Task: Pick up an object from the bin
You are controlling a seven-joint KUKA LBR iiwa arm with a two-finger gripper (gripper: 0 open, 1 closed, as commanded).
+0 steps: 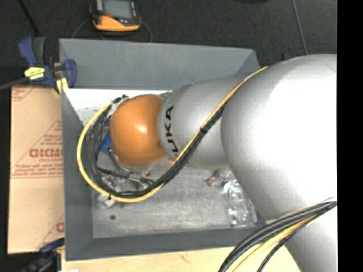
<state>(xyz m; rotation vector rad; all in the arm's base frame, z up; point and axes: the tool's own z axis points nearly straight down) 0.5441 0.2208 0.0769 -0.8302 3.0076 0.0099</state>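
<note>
My gripper (pixel 121 175) is low in the left part of the bin, and just its dark body pokes out from under the wrist's orange cover. A small blue thing (pixel 105 145) peeks out at the cover's left edge; what it is I cannot tell. A small pale bit (pixel 105 202) lies on the bin floor just below the gripper. Whatever sits directly under the gripper is hidden.
A crumpled clear plastic piece (pixel 239 206) lies at the bin's lower right, with a small pinkish thing (pixel 216 179) just above it. The silver arm covers the bin's middle and right. Yellow and black cables loop around the wrist close to the left wall.
</note>
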